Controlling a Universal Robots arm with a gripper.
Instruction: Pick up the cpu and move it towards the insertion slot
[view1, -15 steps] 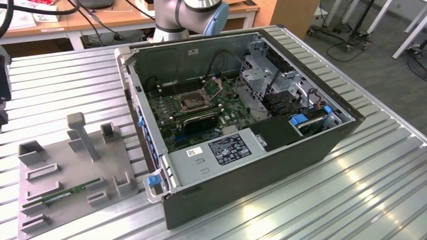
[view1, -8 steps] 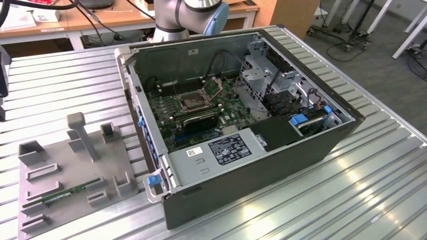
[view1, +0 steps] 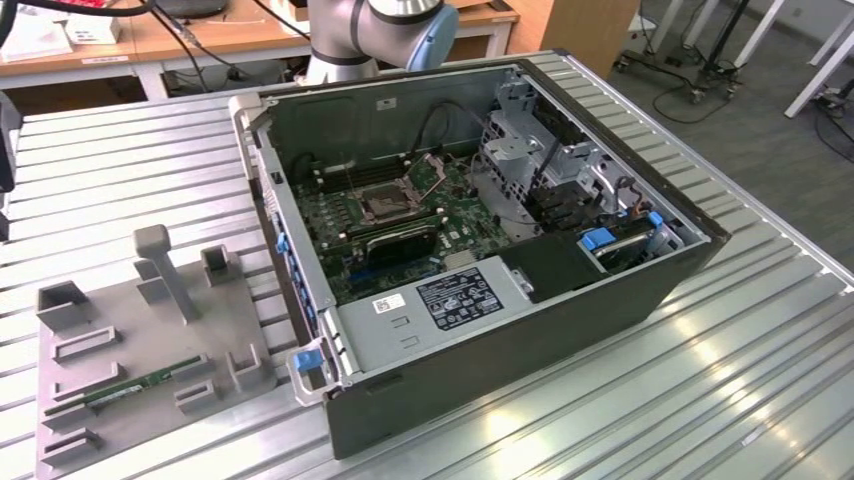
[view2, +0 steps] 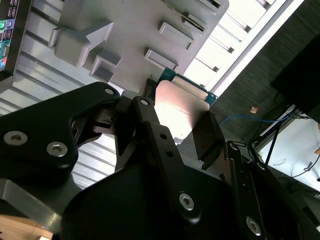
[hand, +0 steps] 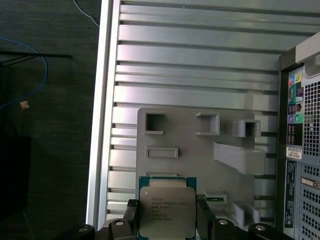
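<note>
In the exterior view, the insertion slot (view1: 379, 205) sat on the motherboard (view1: 334, 228) inside the open computer case (view1: 534, 330) on the slatted tabletop (view1: 747, 380). In the second wrist view, the jaws were clamped on two opposite edges of the cpu (view2: 175, 107). In the first wrist view, the chip was held over the grey fixture tray (hand: 190, 150), outside the case.

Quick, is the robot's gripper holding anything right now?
The gripper: closed on the thin square silver-topped cpu, one finger on either side.
</note>
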